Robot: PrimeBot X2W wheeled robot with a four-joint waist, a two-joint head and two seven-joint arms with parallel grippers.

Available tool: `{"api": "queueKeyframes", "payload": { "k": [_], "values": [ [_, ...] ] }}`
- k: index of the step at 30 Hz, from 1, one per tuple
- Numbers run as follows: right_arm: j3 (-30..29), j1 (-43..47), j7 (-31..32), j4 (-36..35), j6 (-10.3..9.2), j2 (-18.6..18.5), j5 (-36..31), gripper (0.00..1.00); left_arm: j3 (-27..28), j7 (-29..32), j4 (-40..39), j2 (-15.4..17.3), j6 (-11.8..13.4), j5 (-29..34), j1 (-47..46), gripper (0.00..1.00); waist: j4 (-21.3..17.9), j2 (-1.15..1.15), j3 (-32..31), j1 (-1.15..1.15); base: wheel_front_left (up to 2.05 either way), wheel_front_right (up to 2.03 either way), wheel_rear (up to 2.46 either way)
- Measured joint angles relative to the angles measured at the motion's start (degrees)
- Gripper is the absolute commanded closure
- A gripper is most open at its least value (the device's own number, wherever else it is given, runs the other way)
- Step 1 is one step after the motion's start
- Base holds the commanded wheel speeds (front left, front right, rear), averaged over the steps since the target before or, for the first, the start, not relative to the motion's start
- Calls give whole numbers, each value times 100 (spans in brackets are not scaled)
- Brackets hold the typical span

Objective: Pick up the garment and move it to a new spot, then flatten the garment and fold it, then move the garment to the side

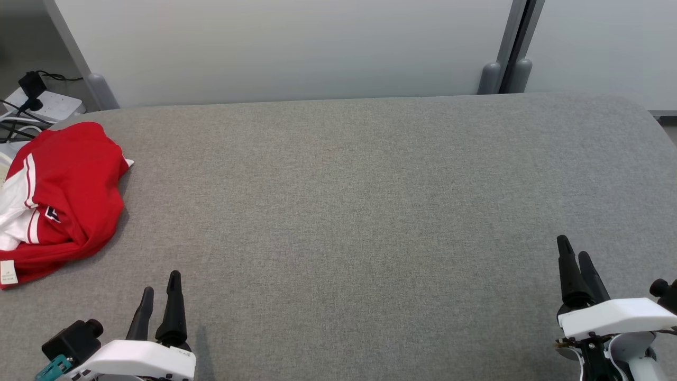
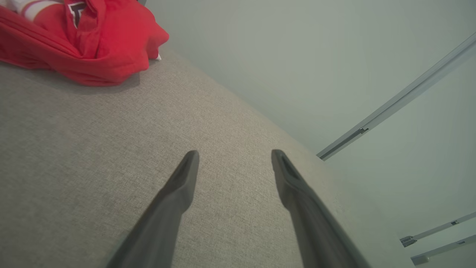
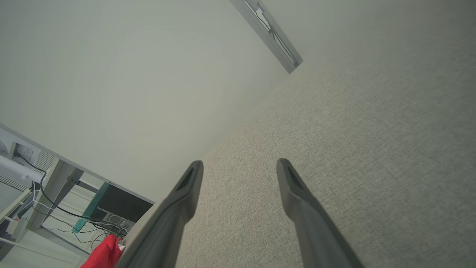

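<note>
Spread wide and holding nothing, the left tool (image 1: pixel 161 283) at lower left and right tool (image 1: pixel 573 247) at lower right hang over the desk (image 1: pixel 344 201); the garment (image 1: pixel 74 196) lies at the left edge.

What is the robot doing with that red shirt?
Nothing is being handled right now. The red shirt lies crumpled at the left edge of the grey table, and nothing is touching it. The robot's left fingers and right fingers are both open and empty at the near side of the table, well apart from the shirt. Picking it up has not started yet.
</note>
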Motion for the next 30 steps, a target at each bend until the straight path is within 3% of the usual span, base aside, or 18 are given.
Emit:
{"api": "queueKeyframes", "payload": {
  "k": [30],
  "values": [
    [233, -397, -498, 233, 0, -133, -1886, 0, -76, -530, -60, 74, 120, 2309, -116, 0, -91, 0, 0, 0, 0, 0, 0]
  ]
}}
